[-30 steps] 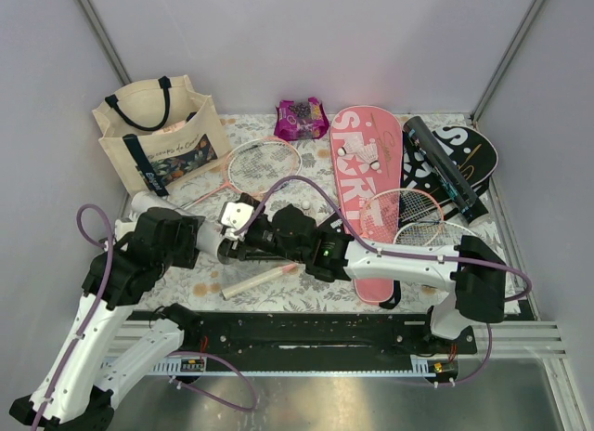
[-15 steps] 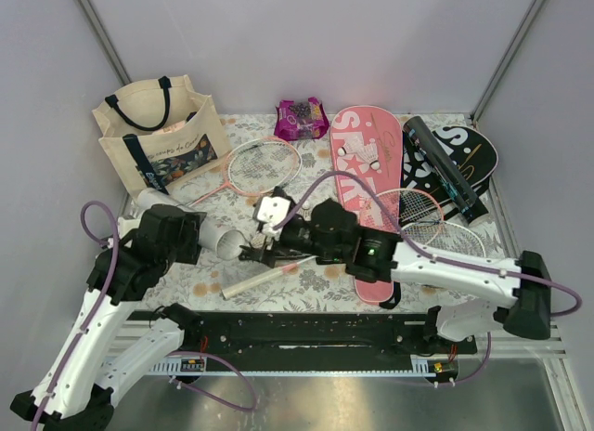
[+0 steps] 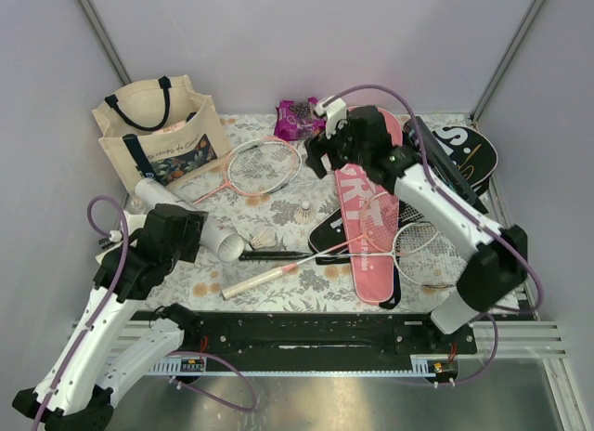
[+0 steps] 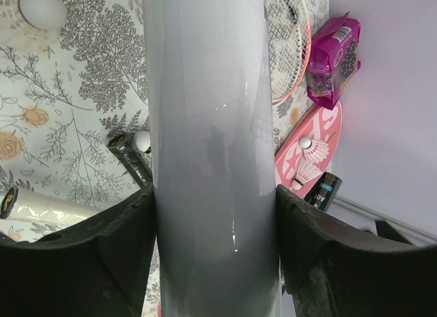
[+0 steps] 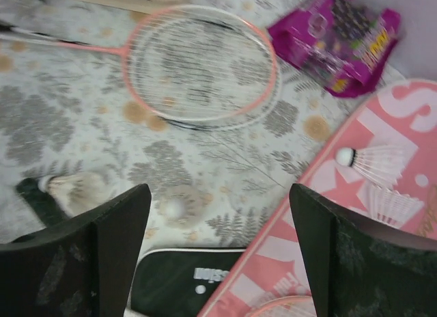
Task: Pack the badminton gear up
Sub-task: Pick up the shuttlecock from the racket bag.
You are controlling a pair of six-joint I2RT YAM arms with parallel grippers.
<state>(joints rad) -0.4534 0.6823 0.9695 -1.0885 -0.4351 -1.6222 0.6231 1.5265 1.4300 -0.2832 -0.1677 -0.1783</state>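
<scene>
Floral table (image 3: 200, 282) being strewn with gear, white tube (image 3: 218, 238) being gripped round its middle by left gripper (image 4: 215, 218), right gripper (image 5: 218, 242) being held wide apart, empty, above pink cover's (image 3: 376, 273) edge, three rackets (image 3: 264, 166) being seen lying flat, four shuttlecocks (image 5: 372, 160) being counted, two on that cover.
</scene>
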